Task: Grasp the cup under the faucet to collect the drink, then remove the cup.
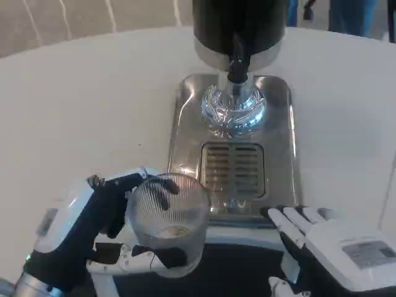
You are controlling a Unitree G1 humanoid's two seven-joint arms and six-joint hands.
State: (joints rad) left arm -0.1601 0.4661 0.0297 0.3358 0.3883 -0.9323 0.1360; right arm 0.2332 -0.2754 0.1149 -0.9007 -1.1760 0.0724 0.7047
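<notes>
Status: left hand has the cup gripped, fingers wrapped round its ribbed clear wall, thumb side low at the front. The cup is upright, at the near-left corner of the steel drip tray, well short of the faucet. It is held near the tray's front edge, not over the grate. The base is lifted off the table.

There looks to be a thin pale layer at the bottom of the cup, but it could be just the glass base, so I can't confirm any drink collected. So it's either pre-fill (grasp done; placing under the faucet, filling and removal left) or already pulled away after a small pour. The frame doesn't settle it.

Pose: left forearm comes in from the lower left, back of hand facing up and left. Right hand hovers flat, palm down, by the tray's near-right corner, fingers extended and slightly apart toward the tray, holding nothing.

The dispenser stands at the tray's far end, with a shiny domed base under the faucet.
</notes>
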